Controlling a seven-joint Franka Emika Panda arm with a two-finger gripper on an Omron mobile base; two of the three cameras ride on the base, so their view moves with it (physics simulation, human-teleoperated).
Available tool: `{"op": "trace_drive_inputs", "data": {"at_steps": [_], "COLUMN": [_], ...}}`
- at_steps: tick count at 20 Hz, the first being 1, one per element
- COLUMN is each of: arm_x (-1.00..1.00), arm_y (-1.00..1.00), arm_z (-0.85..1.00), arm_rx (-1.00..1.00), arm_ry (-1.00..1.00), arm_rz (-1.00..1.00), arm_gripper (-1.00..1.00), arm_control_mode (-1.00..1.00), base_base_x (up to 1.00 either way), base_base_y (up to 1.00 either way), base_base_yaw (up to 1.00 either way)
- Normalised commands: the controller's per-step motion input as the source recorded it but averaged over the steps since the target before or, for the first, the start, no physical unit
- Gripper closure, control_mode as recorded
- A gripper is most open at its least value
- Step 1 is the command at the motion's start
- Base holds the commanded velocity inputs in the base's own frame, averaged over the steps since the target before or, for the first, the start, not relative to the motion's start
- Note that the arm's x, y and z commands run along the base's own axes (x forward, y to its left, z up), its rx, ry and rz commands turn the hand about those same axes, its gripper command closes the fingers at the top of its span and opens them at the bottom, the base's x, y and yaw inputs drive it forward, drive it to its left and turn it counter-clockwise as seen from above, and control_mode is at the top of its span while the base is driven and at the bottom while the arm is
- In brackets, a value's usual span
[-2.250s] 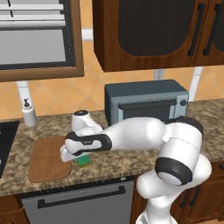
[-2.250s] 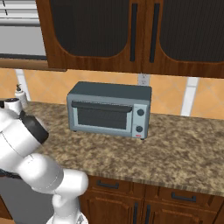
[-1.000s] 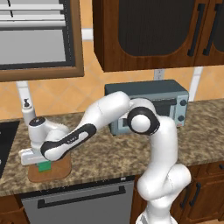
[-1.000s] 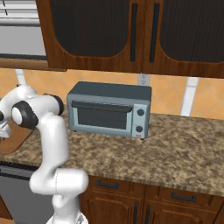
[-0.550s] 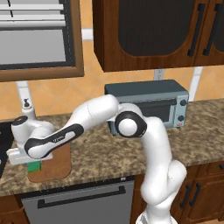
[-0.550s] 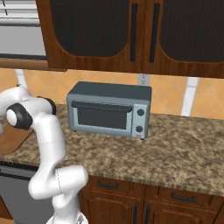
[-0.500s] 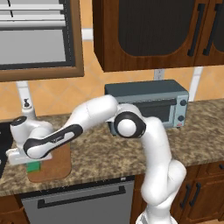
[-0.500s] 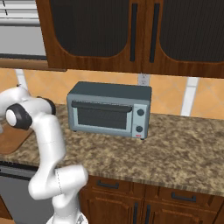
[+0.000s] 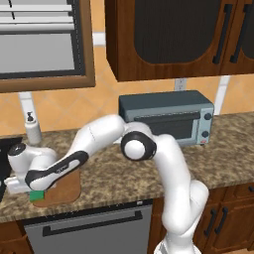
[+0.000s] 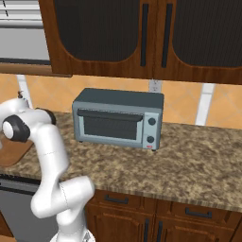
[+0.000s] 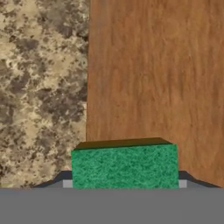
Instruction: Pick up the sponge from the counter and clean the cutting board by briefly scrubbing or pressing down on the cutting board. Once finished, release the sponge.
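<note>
Clearly the gripper point(image 11: 125, 186) pinches the sponge point(image 11: 125, 165) by its short sides over the cutting board point(image 11: 157, 70) edge; it looks light and soft (squeezes easily), so grip gently

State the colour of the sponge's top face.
Green, with a speckled texture; the sponge shows best in the hand view.

Green sponge point(image 11: 124, 165) on cutting board point(image 11: 157, 74), granite counter point(image 11: 41, 87) alongside
</note>
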Motion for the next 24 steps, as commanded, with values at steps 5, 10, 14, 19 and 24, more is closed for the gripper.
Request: {"op": "trace_drive_inputs", "data": {"at_steps": [5,10,14,19,24], "arm_x": [0.13,0.00,0.07,0.01,0.00], "arm_y": [0.00,-0.55,-0.52,-0.41,-0.55], "arm_z": [-0.48,-0.46,-0.29,-0.24,-0.11], "arm_rx": [0.10,0.08,0.08,0.01,-0.01], "arm_ry": [-0.14,-0.02,0.03,0.02,0.14], "arm_rz": [0.00,0.00,-0.01,-0.05,-0.10], "arm_gripper": [1.00,1.00,1.00,1.00,1.00], "arm_control_mode": [-1.00,-1.00,-1.00,-1.00,-1.00], "base_base_x": [0.00,0.00,0.00,0.00,0.00], "base_base_y": [0.00,0.00,0.00,0.00,0.00], "base_base_yaw": [0.00,0.00,0.00,0.00,0.00]}}
